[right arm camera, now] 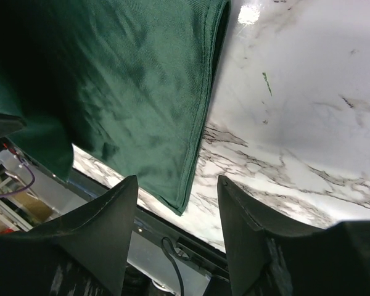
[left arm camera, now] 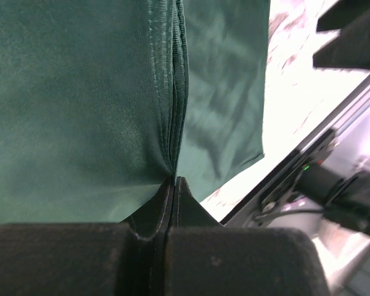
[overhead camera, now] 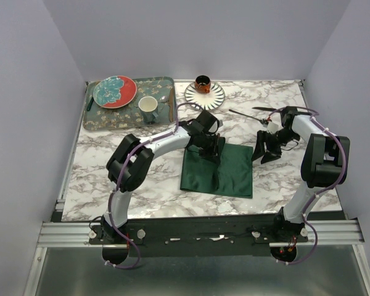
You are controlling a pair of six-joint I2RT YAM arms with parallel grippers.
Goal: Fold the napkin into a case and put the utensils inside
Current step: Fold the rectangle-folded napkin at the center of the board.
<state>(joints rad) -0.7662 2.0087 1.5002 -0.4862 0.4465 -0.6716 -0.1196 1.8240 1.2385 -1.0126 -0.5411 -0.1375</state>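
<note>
The napkin (overhead camera: 219, 172) is partly lifted off the table (overhead camera: 142, 179), a little right of centre and towards the near side, with a seam running near-to-far down its middle. It is not yet the narrow case the task wants.

The left tool (left arm camera: 174, 185) is closed tight on the side edge of the napkin's raised flap. The left wrist view shows stacked hems meeting right at the tips, so the pinch looks shallow. The main risk is here: the cloth is shiny and probably slick, and on a lift or drag 1 layer could slip free and let the fold fall open.

The right tool (right arm camera: 176, 222) hangs just beside the napkin's right edge, its jaws apart with nothing between them. The near right corner of the cloth shows beyond the tips. If it closes from this spot, it could take only the top layer, or miss the hem and scrape the table.

With 2 tools on 1 soft cloth, uneven pulling is the next worry — the edges would skew and the case would come out crooked or bunched.

The utensils (overhead camera: 246, 115) lie on the far right of the table, well apart from the napkin but close to the right arm. A wide swing of that arm could knock them out of easy reach.
</note>
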